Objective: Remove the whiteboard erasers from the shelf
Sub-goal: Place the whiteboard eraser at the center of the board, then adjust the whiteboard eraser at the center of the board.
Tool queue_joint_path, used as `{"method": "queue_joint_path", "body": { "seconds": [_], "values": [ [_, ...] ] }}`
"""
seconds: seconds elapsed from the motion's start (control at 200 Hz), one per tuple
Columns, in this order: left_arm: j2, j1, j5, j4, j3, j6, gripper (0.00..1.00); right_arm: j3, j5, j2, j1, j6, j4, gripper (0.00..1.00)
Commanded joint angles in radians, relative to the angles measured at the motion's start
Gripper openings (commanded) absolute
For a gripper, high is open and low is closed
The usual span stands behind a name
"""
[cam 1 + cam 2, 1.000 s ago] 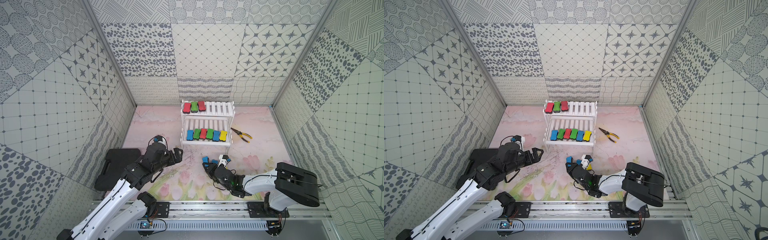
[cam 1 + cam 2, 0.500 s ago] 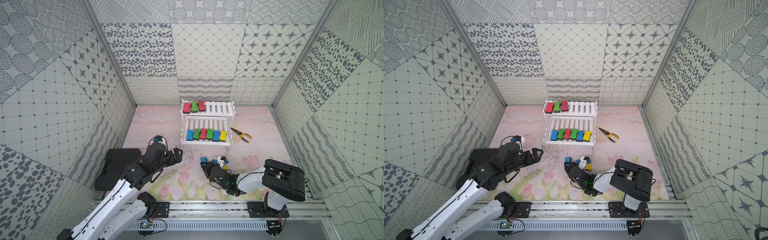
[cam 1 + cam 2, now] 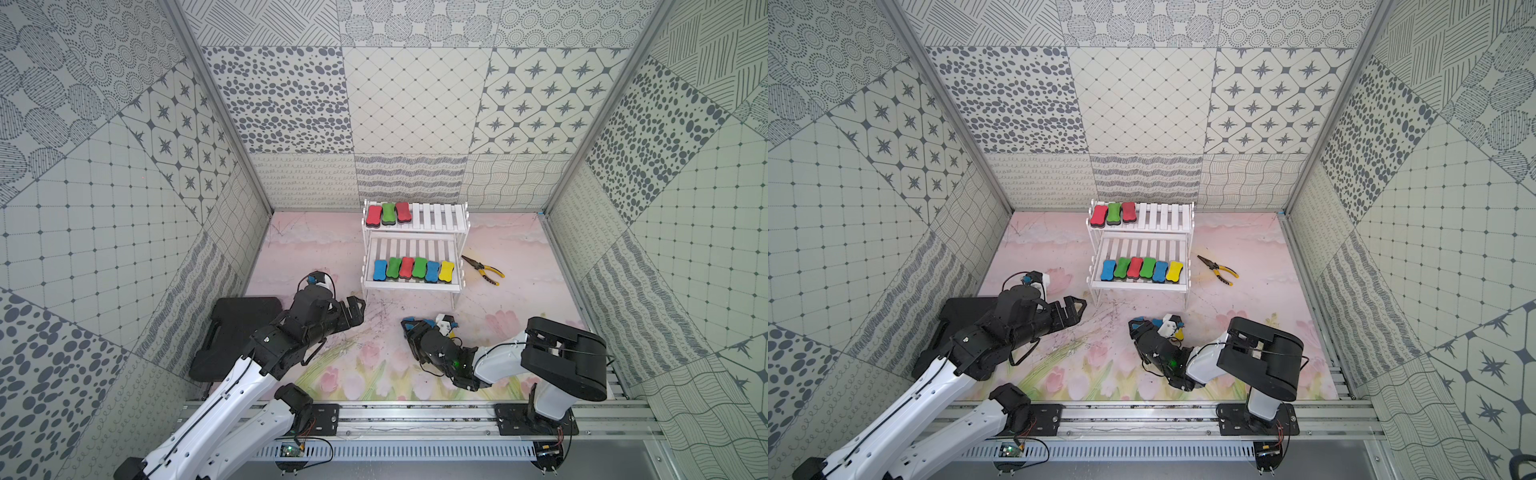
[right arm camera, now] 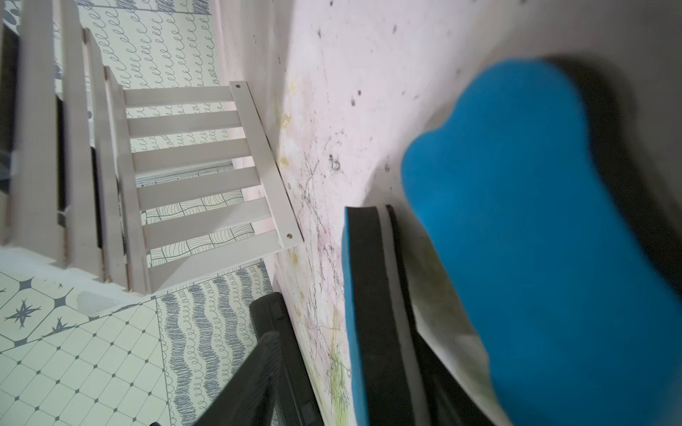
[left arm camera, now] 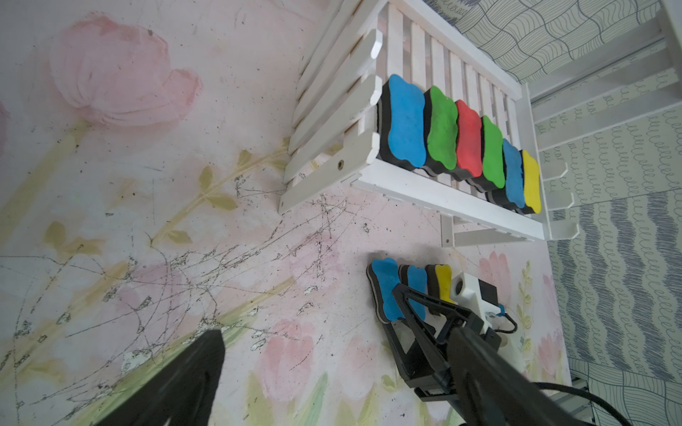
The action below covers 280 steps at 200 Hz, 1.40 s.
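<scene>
Where my left arm reaches out, a black case (image 3: pixel 232 328) lies on the tabletop (image 3: pixel 307 249) at the far left, partly under that arm. My left end effector (image 3: pixel 358 311) hangs just past the case, low over the tabletop. Its fingers are spread wide with nothing between them, and it points toward the shelf. The white shelf (image 3: pixel 415 286) stands in the middle near the back wall and has two steps. On the top step, three erasers (image 3: pixel 388 214) sit side by side at the left end: red, green, red. On the low step, six erasers (image 3: pixel 411 269) sit in a tight row: blue, green, red, green, blue, yellow. In front of the shelf, near its right front leg, three more erasers (image 5: pixel 383 291) sit close together on the tabletop: blue, blue, yellow. My right end effector (image 3: pixel 420 328) is down at these three. Its fingers are part way apart, and a blue one stands between them. In the right wrist view I see a gap between one finger (image 4: pixel 264 369) and that eraser, so I am not squeezing it. The pliers (image 3: pixel 484 270) with yellow handles lie flat on the tabletop, just right of the low step.
</scene>
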Motion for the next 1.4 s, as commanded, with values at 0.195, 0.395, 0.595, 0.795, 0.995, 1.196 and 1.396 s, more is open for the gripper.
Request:
{"method": "queue_joint_path", "body": {
  "seconds": [0.195,0.395,0.595,0.795,0.995,1.196,1.396],
  "values": [
    [0.022,0.006,0.007,-0.003,0.006,-0.011,1.0,-0.025,-0.035,-0.16,0.01,0.023,-0.228,0.65],
    [0.026,0.006,0.009,0.004,0.009,-0.014,0.99,-0.027,-0.051,-0.138,0.01,0.047,-0.262,0.71],
    [0.027,0.006,0.008,-0.005,0.012,-0.015,0.99,-0.011,-0.073,-0.105,0.012,0.039,-0.259,0.72],
    [0.022,0.006,0.008,-0.01,0.009,-0.017,1.0,-0.002,-0.05,-0.125,0.009,0.044,-0.344,0.8],
    [0.017,0.006,0.005,-0.016,0.013,-0.012,1.0,-0.02,0.052,-0.25,-0.007,0.023,-0.54,0.81],
    [0.019,0.006,0.013,-0.006,0.006,-0.012,0.99,-0.049,0.038,-0.296,-0.052,-0.052,-0.534,0.81],
    [0.013,0.006,0.02,-0.015,0.011,-0.003,0.99,0.05,-0.036,-0.384,-0.059,-0.318,-0.703,0.77]
  ]
}}
